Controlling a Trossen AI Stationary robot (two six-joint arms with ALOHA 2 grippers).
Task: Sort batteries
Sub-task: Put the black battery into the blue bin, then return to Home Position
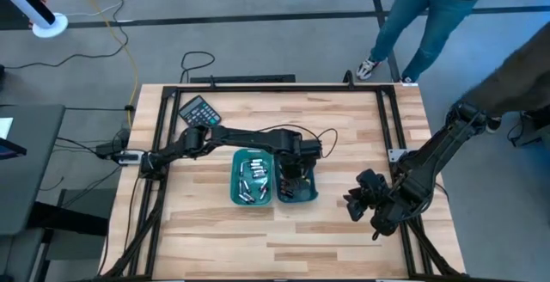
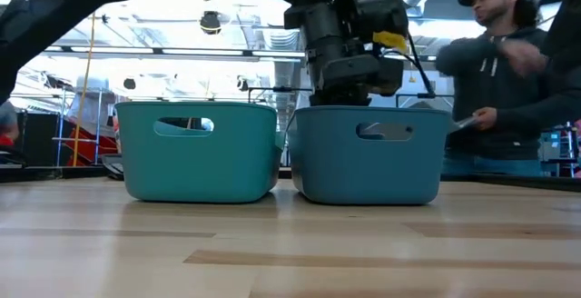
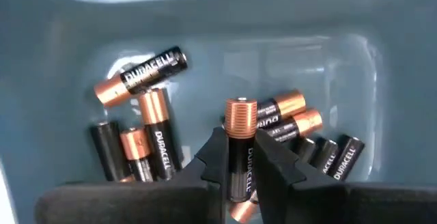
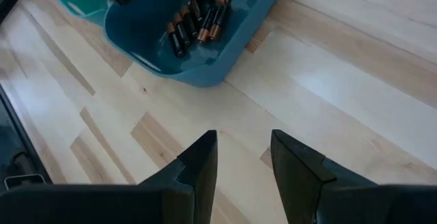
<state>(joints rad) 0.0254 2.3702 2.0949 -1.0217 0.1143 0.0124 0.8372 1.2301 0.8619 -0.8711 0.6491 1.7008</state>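
Two teal bins side by side mid-table: left bin (image 1: 252, 179) with silvery cells (image 1: 250, 176), right bin (image 1: 298, 187) with dark copper-ended cells (image 3: 147, 138). Left gripper (image 3: 240, 157) lowered into the right bin, jaws nearly closed on one upright dark battery (image 3: 240, 145), copper cap up, held between the fingertips (image 3: 212, 157) above the loose pile. Right gripper (image 4: 244, 157) parked over bare table near the right edge, well apart from the bins, jaws open and holding nothing. Calculator (image 1: 199, 110) at the table's far left corner, untouched. Person (image 2: 508, 80) standing beyond the table.

Likely step: release of the held cell into the dark-cell bin.

Risks from here:
- Grip only across the cell's lower body; slip or tilt possible if moved before opening.
- Dropped upright onto the pile, probable topple or roll, perhaps a bounce against the bin wall; little chance of escape given the wall height.
- Fingers close to the pile; nudging or pinching a neighbouring cell on withdrawal possible.
- Bin shift if a finger catches the rim.
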